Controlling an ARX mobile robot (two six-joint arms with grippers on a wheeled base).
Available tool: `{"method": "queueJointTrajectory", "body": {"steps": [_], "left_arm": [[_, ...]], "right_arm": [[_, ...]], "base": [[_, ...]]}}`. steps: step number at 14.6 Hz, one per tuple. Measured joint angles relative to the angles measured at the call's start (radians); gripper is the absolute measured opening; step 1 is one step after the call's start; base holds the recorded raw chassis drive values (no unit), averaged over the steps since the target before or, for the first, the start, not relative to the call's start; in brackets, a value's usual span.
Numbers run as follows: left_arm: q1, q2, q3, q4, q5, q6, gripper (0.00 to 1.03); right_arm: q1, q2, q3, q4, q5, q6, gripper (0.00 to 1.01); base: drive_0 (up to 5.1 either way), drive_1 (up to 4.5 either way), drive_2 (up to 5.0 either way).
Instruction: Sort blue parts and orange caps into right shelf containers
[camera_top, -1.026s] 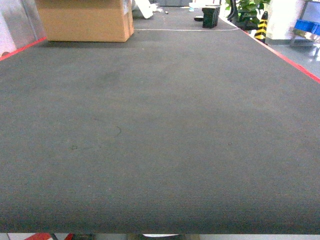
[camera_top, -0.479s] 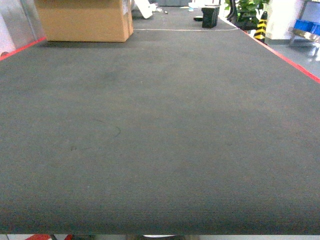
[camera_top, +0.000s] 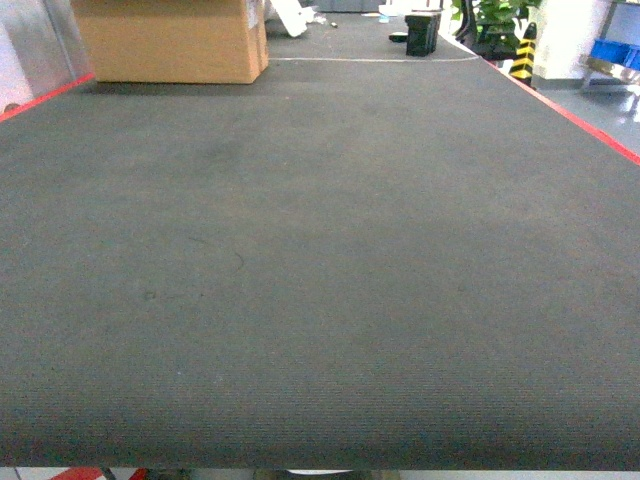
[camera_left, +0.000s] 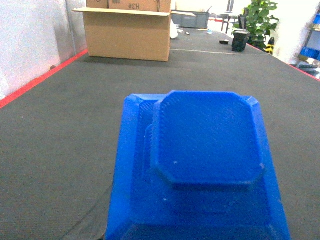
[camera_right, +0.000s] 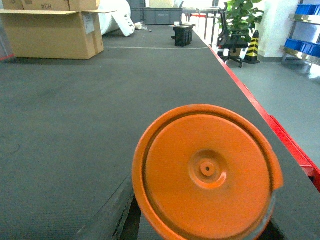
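A blue part (camera_left: 200, 150), a chunky piece with a raised octagonal top, fills the lower left wrist view just above the mat, with my left gripper (camera_left: 197, 232) shut on it; the fingers are hidden behind it. A round orange cap (camera_right: 205, 172) stands on edge in the right wrist view, and my right gripper (camera_right: 200, 227) is shut on it, with dark fingers (camera_right: 107, 215) showing at its lower sides. Blue containers (camera_right: 306, 46) sit on a steel shelf (camera_right: 295, 54) far off at the right. Neither gripper shows in the head view.
A long dark grey mat covers the table (camera_top: 320, 280), which has red edges (camera_top: 590, 125). A cardboard box (camera_top: 170, 45) stands at the far left and a small black object (camera_top: 421, 32) at the far end. A plant (camera_right: 240, 20) and a striped cone (camera_right: 251, 46) stand beyond.
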Motion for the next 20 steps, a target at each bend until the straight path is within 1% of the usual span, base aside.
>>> {"method": "queueJointTrajectory", "body": {"steps": [2, 3, 4, 5, 6, 7, 8, 9, 20], "left_arm": [[0.0, -0.029, -0.01, -0.015, 0.0, 0.0, 0.42], [0.0, -0.053, -0.012, -0.047, 0.0, 0.0, 0.42], [0.0, -0.16, -0.032, -0.151, 0.001, 0.0, 0.42], [0.0, -0.216, -0.045, -0.179, -0.002, 0.001, 0.42], [-0.001, -0.212, -0.042, -0.152, -0.002, 0.001, 0.42], [-0.001, -0.213, -0.045, -0.165, -0.003, 0.003, 0.42], [-0.001, -0.213, -0.045, -0.162, 0.0, 0.004, 0.42], [-0.001, -0.213, -0.045, -0.164, 0.001, 0.004, 0.42], [0.0, -0.213, -0.045, -0.165, -0.003, 0.004, 0.42]], "right_arm": [[0.0, -0.031, -0.015, -0.012, 0.0, -0.001, 0.45], [0.0, -0.045, -0.021, -0.023, 0.0, -0.002, 0.45], [0.0, -0.084, -0.02, -0.079, 0.0, -0.002, 0.44], [0.0, -0.179, -0.037, -0.17, -0.001, -0.003, 0.44], [0.0, -0.207, -0.041, -0.157, -0.003, -0.003, 0.44], [0.0, -0.231, -0.057, -0.152, 0.002, -0.003, 0.44], [0.0, -0.229, -0.06, -0.175, 0.0, -0.003, 0.44], [0.0, -0.232, -0.06, -0.157, 0.0, -0.003, 0.44], [0.0, -0.231, -0.06, -0.163, -0.001, -0.003, 0.44]], "base": [[0.0, 0.0, 0.0], [0.0, 0.0, 0.0], [0.0, 0.0, 0.0], [0.0, 0.0, 0.0], [0.0, 0.0, 0.0], [0.0, 0.0, 0.0], [0.0, 0.0, 0.0], [0.0, 0.0, 0.0], [0.0, 0.0, 0.0]]}}
